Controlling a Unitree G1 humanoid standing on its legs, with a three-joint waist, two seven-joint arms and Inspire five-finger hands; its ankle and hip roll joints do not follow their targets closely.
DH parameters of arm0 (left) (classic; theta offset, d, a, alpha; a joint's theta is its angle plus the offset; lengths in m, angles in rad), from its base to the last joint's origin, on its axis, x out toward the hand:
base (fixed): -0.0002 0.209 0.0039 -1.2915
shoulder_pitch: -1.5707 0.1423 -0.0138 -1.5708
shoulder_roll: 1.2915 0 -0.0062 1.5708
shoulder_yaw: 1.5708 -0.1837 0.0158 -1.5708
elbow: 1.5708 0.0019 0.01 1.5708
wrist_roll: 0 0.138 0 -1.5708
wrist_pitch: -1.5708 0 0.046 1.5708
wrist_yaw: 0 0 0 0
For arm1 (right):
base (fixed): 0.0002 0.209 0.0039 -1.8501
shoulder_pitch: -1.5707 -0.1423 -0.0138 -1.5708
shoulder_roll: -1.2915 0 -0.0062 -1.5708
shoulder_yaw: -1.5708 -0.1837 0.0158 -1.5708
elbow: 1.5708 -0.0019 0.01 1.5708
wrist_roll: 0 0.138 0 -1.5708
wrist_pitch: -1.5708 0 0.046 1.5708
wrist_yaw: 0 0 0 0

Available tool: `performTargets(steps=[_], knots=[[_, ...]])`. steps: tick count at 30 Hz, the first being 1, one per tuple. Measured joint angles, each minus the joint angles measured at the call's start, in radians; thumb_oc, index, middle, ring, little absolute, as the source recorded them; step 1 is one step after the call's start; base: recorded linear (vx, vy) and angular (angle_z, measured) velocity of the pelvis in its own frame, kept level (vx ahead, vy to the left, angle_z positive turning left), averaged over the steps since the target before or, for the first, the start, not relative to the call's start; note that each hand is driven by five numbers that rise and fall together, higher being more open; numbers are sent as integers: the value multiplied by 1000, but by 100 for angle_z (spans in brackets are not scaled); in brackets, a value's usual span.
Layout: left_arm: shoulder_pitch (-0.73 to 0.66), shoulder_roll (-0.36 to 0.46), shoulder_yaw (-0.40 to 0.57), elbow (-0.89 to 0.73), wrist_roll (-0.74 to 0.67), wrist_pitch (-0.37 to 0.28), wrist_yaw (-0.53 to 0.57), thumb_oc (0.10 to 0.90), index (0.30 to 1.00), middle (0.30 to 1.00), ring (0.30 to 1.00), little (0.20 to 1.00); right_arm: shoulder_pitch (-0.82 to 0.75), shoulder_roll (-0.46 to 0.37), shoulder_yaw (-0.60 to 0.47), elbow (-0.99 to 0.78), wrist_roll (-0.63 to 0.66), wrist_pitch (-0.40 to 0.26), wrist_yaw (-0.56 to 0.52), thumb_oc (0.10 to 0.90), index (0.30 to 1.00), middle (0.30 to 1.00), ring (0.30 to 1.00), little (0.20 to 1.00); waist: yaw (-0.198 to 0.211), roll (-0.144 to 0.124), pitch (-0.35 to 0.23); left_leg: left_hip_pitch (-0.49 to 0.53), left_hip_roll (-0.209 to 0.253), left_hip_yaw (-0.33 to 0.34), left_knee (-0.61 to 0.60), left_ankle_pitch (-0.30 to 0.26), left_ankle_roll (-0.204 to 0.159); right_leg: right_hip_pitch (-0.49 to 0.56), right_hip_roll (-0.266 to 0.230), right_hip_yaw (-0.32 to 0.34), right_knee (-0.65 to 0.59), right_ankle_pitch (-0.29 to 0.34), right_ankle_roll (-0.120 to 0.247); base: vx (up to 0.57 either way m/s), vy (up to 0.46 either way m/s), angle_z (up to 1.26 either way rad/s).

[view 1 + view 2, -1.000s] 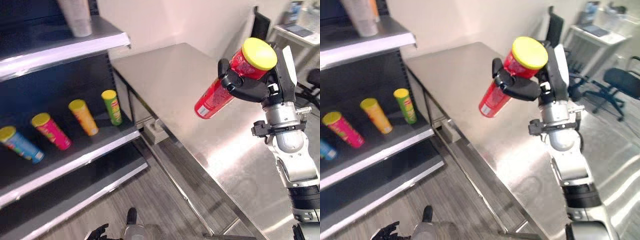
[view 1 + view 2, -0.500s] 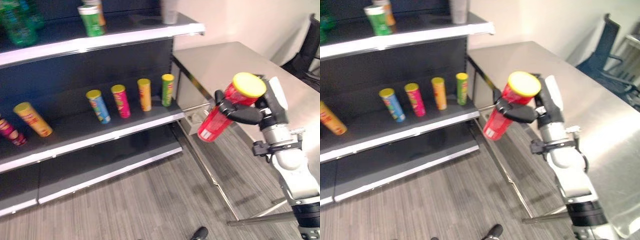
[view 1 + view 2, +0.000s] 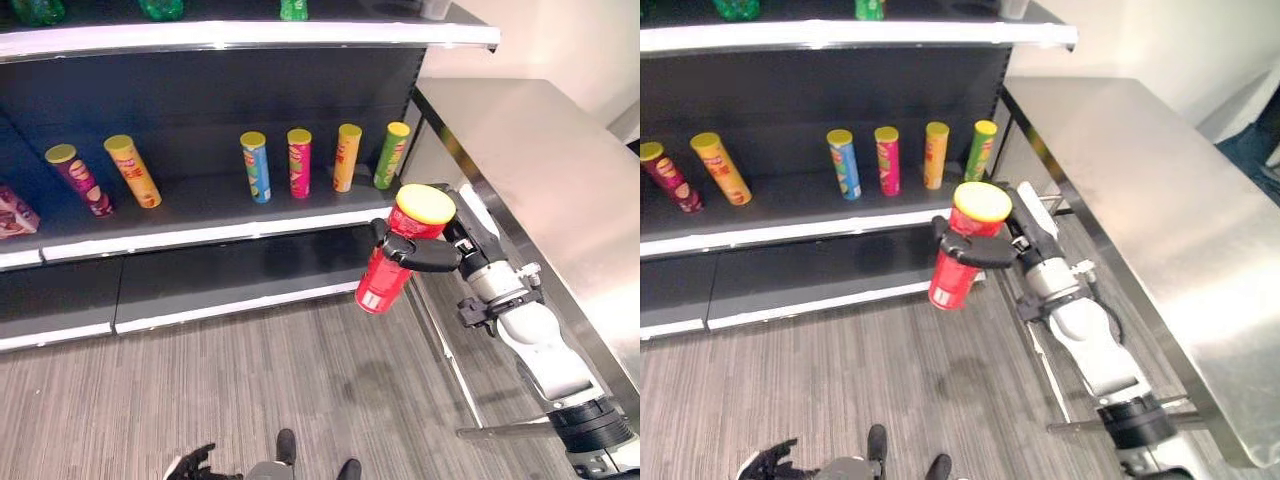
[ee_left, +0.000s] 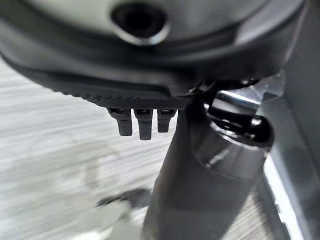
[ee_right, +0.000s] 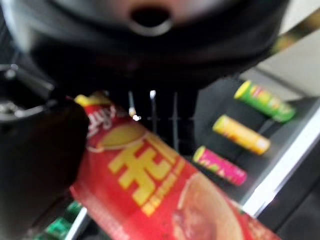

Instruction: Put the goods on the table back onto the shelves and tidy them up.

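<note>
Top shelf (image 3: 250, 35) items cut off, unidentifiable. Middle shelf (image 3: 200, 235): six upright cans; one red can (image 3: 395, 262), yellow-lidded, tilted above floor, gripped by curled right robot hand (image 3: 432, 250). Left robot hand (image 4: 142, 122): fingers relaxed, empty.

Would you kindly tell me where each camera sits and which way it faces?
Left eye view: on the head, looking down at the shelf and the right hand holding the red can.
Right eye view: beside it, same scene.
Left wrist view: on the left wrist, facing the floor past the left hand.
Right wrist view: on the right wrist, sharing the red can and shelf.
</note>
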Motion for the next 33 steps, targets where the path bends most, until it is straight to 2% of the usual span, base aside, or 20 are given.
performTargets(steps=[3, 4, 8, 10, 11, 13, 14, 15, 16, 19, 20, 21, 23, 25, 26, 27, 30, 31, 32, 33], knots=[[-22, 7, 8, -23, -8, 0, 6, 800, 900, 900, 900, 900, -6, -8, 4, 5, -35, 7, 0, 400, 300, 300, 300, 300, 4, -18, 14, -69, 43, 47, 76, -5, -30, -2, -26, -80, -33, 11, -64, 39, 150, 86], [-27, 13, 10, -18, -8, 0, 10, 800, 900, 900, 900, 900, -24, -5, 20, 5, -43, 11, 2, 400, 300, 300, 300, 300, 5, -22, 16, -86, 87, 40, 92, 8, -49, -2, -27, -86, -44, 10, -60, 120, 186, 35], [-48, 65, 30, 8, -8, 2, 34, 800, 900, 900, 900, 900, -92, 10, 74, 8, -64, 6, 2, 400, 300, 300, 300, 300, 2, -19, 21, -96, 344, -11, 15, 79, -161, -1, -26, -83, -37, 18, -44, 121, 280, 8], [-46, 84, 34, 9, -5, 4, 34, 800, 900, 900, 900, 900, -94, 6, 69, 8, -65, 8, 0, 400, 300, 300, 300, 300, -13, 1, 28, -78, 411, 44, -7, 83, -166, 22, -41, -89, -51, 36, 0, 228, 349, 1], [-40, 78, 32, 9, 2, 11, 33, 800, 900, 900, 900, 900, -93, 3, 65, 8, -69, 10, 0, 400, 300, 300, 300, 300, -26, 16, 31, -68, 408, 91, -9, 84, -165, 46, -62, -95, -60, 52, 29, 275, 396, 10], [-28, 37, 23, 10, 2, 18, 28, 800, 900, 900, 900, 900, -83, -4, 40, 7, -79, 13, -2, 400, 300, 300, 300, 300, -60, 66, 20, -24, 344, 118, -24, 84, -158, 90, -111, -113, -64, 69, 97, 265, 407, 14], [-28, 19, 20, 11, 2, 18, 28, 800, 900, 900, 900, 900, -67, 19, 16, 7, -85, 17, -15, 400, 300, 300, 300, 300, -57, 73, 14, -3, 288, 98, -21, 151, -157, 112, -162, -105, -58, 78, 137, 223, 396, 14], [-42, 29, 20, 15, 10, 19, 31, 800, 900, 900, 900, 900, -47, 58, 11, 5, -87, 19, -29, 400, 300, 300, 300, 300, -60, 29, 9, 10, 213, 110, -22, 120, -120, 111, -234, -104, -31, 91, 133, 199, 393, 26], [-59, 38, 21, 15, 17, 18, 29, 800, 900, 900, 900, 900, -35, 72, 14, -1, -91, 19, -28, 400, 300, 300, 300, 300, -67, 12, 10, 22, 163, 108, -19, 112, -88, 101, -293, -105, 24, 102, 121, 184, 398, 48], [-95, 55, 22, -27, 25, 12, 30, 800, 900, 900, 900, 900, -30, 98, 41, -6, -107, 20, -24, 400, 300, 300, 300, 300, -50, 11, 6, 49, 70, 111, -15, 75, -15, 5, -448, -75, 273, 203, 59, 124, 348, 29], [-95, 65, 23, -42, 25, 6, 32, 800, 900, 900, 900, 900, -33, 101, 56, -8, -111, 21, -22, 400, 300, 300, 300, 300, -46, 14, 8, 63, 56, 114, -16, 62, 5, -44, -488, -52, 364, 236, 71, 139, 243, 19], [-109, 96, 23, -51, 25, 3, 39, 800, 900, 900, 900, 900, -34, 103, 88, -22, -116, 21, -17, 400, 300, 300, 300, 300, -49, 30, 18, 92, 45, 106, -16, 42, 34, -132, -513, -7, 540, 143, 124, 110, 151, 21], [-112, 112, 26, -54, 35, 3, 55, 800, 900, 900, 900, 900, -30, 94, 102, -29, -123, 20, 2, 400, 300, 300, 300, 300, -51, 46, 24, 135, 39, 107, -17, 15, 70, -192, -462, 61, 584, 75, 156, 192, 124, 21], [-102, 116, 25, -54, 39, 2, 55, 800, 900, 900, 900, 900, -26, 83, 98, -30, -124, 21, 3, 400, 300, 300, 300, 300, -65, 49, 25, 186, 7, 120, -18, -4, 91, -247, -428, 39, 508, 60, 158, 210, -33, 17], [-92, 110, 25, -56, 39, 1, 55, 800, 900, 900, 900, 900, -30, 81, 90, -30, -124, 21, 2, 400, 300, 300, 300, 300, -90, 51, 24, 202, -5, 119, -18, -16, 77, -256, -401, -14, 358, 75, 142, 155, -97, 25], [-91, 110, 25, -56, 39, 0, 54, 800, 900, 900, 900, 900, -29, 82, 85, -29, -123, 21, 2, 400, 300, 300, 300, 300, -105, 48, 22, 203, -6, 114, -18, -26, 62, -271, -379, -15, 280, 87, 137, 97, -138, 46], [-104, 98, 20, -52, 39, 1, 51, 800, 900, 900, 900, 900, -18, 81, 68, -22, -124, 21, 2, 400, 300, 300, 300, 300, -115, 24, 9, 192, -3, 95, -17, -40, 43, -326, -321, 58, 139, 134, 139, 78, -121, 35], [-106, 87, 17, -46, 39, 1, 49, 800, 900, 900, 900, 900, -2, 81, 58, -22, -123, 19, 3, 400, 300, 300, 300, 300, -120, 19, 7, 187, -2, 74, -17, -44, 38, -322, -306, 125, 89, 150, 152, 168, -179, 86], [-105, 70, 2, -47, 41, 1, 49, 800, 900, 900, 900, 900, 65, 87, 47, -14, -123, 23, 3, 400, 300, 300, 300, 300, -126, -20, -6, 212, -5, 31, -18, -65, -13, -249, -297, 188, 14, 171, 151, 270, -329, 99], [-89, 28, -3, -49, 41, 1, 50, 800, 900, 900, 900, 900, 102, 88, 50, -3, -124, 40, 11, 400, 300, 300, 300, 300, -109, 8, -10, 227, 64, 9, -23, -89, -54, -176, -211, 195, -58, 265, 118, 238, -352, 81]])
